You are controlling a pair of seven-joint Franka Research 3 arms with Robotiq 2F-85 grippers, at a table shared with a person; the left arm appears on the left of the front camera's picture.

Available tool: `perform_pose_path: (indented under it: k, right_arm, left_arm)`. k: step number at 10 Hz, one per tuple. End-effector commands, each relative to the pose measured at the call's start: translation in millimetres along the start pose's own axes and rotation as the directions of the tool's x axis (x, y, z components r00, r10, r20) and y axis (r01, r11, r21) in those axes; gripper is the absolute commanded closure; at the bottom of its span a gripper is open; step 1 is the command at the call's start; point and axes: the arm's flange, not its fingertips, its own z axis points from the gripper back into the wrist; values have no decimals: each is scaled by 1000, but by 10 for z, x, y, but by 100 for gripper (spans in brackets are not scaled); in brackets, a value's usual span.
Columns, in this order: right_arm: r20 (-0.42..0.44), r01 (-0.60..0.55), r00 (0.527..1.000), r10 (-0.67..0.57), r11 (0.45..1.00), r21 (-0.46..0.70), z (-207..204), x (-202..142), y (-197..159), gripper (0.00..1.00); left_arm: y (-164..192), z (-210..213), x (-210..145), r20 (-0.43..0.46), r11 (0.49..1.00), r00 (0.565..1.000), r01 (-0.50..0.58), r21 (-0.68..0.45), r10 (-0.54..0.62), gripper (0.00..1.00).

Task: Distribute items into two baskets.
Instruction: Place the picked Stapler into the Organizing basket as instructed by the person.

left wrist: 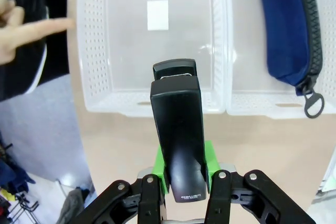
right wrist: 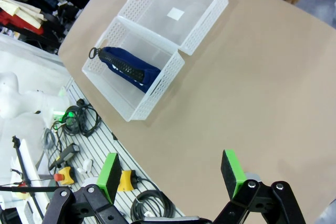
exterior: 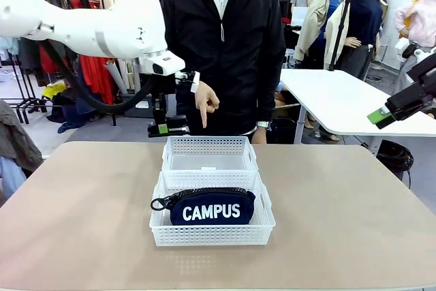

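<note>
My left gripper [exterior: 165, 129] hangs above the table just left of the far basket [exterior: 210, 144], shut on the small black stapler [left wrist: 177, 129], which sits between its green pads [left wrist: 161, 167]. In the left wrist view the far basket [left wrist: 92, 40] lies below the stapler, holding nothing but a white sticker. The navy "CAMPUS" pouch [exterior: 212, 208] lies in the near basket [exterior: 211, 235]; the wrist views show the pouch [left wrist: 286, 30] [right wrist: 128, 67] there too. My right gripper [right wrist: 170, 178] is open and empty, raised off the table's right side [exterior: 381, 115].
A person stands at the far edge and points a finger [exterior: 205, 117] down at the far basket; the same hand [left wrist: 29, 30] shows beside that basket's rim. Bare tan tabletop [exterior: 82, 209] surrounds both baskets. Cables and tools [right wrist: 79, 156] lie on a rack below the table edge.
</note>
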Motion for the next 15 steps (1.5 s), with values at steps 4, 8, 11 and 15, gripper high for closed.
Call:
perform_pose_path:
  k: [4, 8, 11, 15]
  right_arm:
    - [2, 8, 1000, -8, 1000, 1, 1, 11, 22, 0]
    - [2, 8, 1000, -8, 1000, 1, 1, 11, 22, 0]
    - [2, 8, 1000, -8, 1000, 1, 1, 11, 22, 0]
    - [2, 8, 1000, -8, 1000, 1, 1, 11, 22, 0]
  left_arm:
    - [238, -262, 420, -16, 999, 999, 43, 2, -43, 100]
    - [423, -584, 718, -34, 997, 996, 79, 21, -79, 100]
    - [481, -836, 858, -35, 995, 994, 102, 17, -101, 100]
    - [520, -1188, 957, -41, 988, 989, 147, 44, -145, 100]
